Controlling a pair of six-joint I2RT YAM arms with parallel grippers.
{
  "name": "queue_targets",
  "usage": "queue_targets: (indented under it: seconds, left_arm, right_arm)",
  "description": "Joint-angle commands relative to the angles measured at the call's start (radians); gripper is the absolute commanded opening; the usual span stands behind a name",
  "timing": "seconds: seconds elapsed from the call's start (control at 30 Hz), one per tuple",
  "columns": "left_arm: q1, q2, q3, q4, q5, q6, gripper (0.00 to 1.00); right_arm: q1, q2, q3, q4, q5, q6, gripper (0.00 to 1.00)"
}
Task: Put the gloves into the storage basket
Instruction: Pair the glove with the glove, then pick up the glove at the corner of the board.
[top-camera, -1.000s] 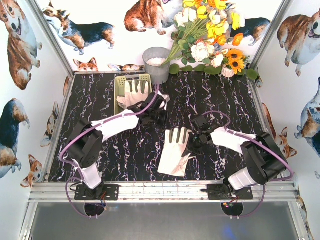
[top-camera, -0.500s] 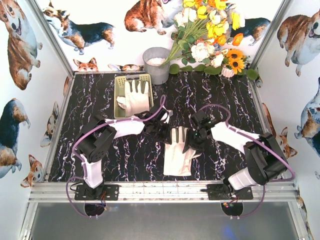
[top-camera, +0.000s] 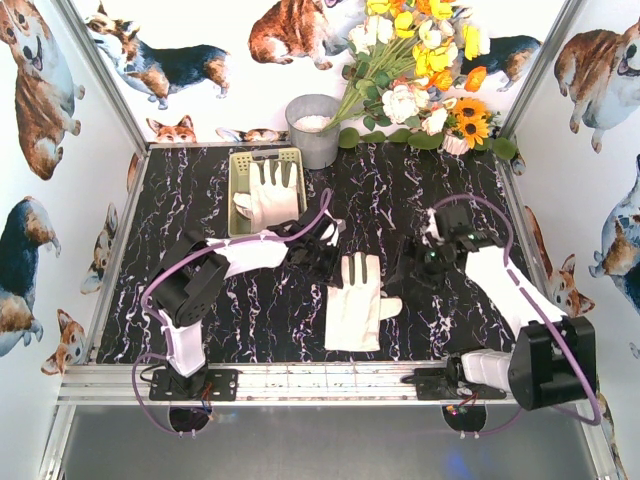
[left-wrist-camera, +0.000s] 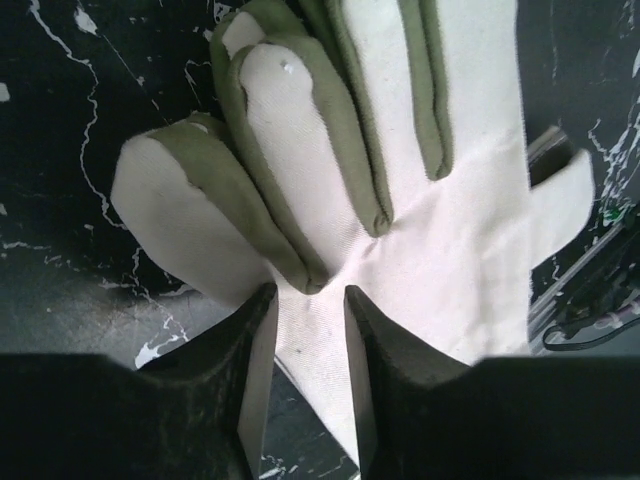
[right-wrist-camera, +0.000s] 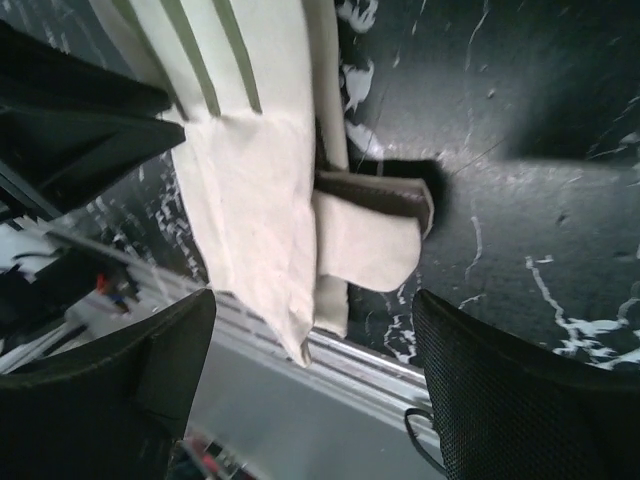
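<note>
One cream-white glove (top-camera: 355, 305) lies flat on the black marbled table, fingers toward the back, thumb to the right. A second glove (top-camera: 270, 195) lies in the pale yellow-green storage basket (top-camera: 238, 160) at the back left. My left gripper (top-camera: 325, 262) sits at the table glove's upper-left edge. In the left wrist view the gripper (left-wrist-camera: 310, 292) stands a narrow gap apart over the glove (left-wrist-camera: 450, 230), whose fabric looks flat and unbunched. My right gripper (top-camera: 412, 272) hangs wide open to the right of the glove. The right wrist view shows this gripper (right-wrist-camera: 312, 300) empty, beside the glove's (right-wrist-camera: 250, 170) thumb.
A grey metal bucket (top-camera: 314, 128) stands just right of the basket at the back. A bunch of artificial flowers (top-camera: 420, 70) leans over the back right corner. The metal front rail (top-camera: 330, 380) runs along the near edge, close to the glove's cuff.
My right gripper opened, let go of the table glove and drew back to the right. My left arm came down at the glove's upper-left edge.
</note>
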Motion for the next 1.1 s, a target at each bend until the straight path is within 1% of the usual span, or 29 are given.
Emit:
queue_targets:
  seconds: [0.0,0.07,0.2,0.4,0.43,0.53,0.63,0.8,0.9,0.97,1.0,1.07]
  left_arm:
    - [0.006,-0.068,0.067,-0.079,-0.016,0.019,0.33]
    - [0.006,-0.102,0.076,-0.104,-0.017,0.022,0.38]
    - [0.010,-0.153,0.037,-0.125,0.011,-0.002,0.44]
    - [0.026,-0.184,-0.062,-0.127,0.015,-0.047,0.49]
    - [0.032,-0.182,-0.067,-0.124,0.022,-0.050,0.51]
    - [0.045,-0.153,-0.085,-0.108,0.058,-0.054,0.52]
    - [0.051,-0.109,-0.090,-0.102,0.073,-0.049,0.47]
    - [0.054,-0.059,-0.095,-0.079,0.091,-0.042,0.45]
    - [0.054,-0.034,-0.095,-0.064,0.097,-0.035,0.36]
    - [0.055,-0.023,-0.096,-0.069,0.080,-0.028,0.30]
    - [0.056,-0.020,-0.097,-0.071,0.074,-0.026,0.27]
    - [0.056,-0.013,-0.101,-0.072,0.068,-0.024,0.23]
  right_arm:
    - [-0.072,-0.048,-0.103,0.130,-0.283,0.023,0.82]
    - [-0.094,-0.052,-0.140,0.161,-0.325,0.016,0.84]
    - [-0.103,-0.018,-0.204,0.200,-0.350,-0.013,0.85]
    - [-0.104,0.008,-0.266,0.245,-0.298,-0.033,0.86]
    - [-0.105,0.008,-0.270,0.247,-0.288,-0.037,0.87]
    - [-0.110,0.023,-0.287,0.263,-0.261,-0.046,0.87]
    - [-0.115,0.050,-0.308,0.316,-0.272,-0.034,0.87]
    - [-0.115,0.097,-0.328,0.436,-0.337,0.012,0.87]
    - [-0.115,0.122,-0.353,0.513,-0.365,0.055,0.86]
    - [-0.114,0.145,-0.381,0.594,-0.392,0.105,0.84]
    - [-0.113,0.159,-0.392,0.631,-0.406,0.123,0.83]
    - [-0.103,0.183,-0.400,0.653,-0.405,0.133,0.80]
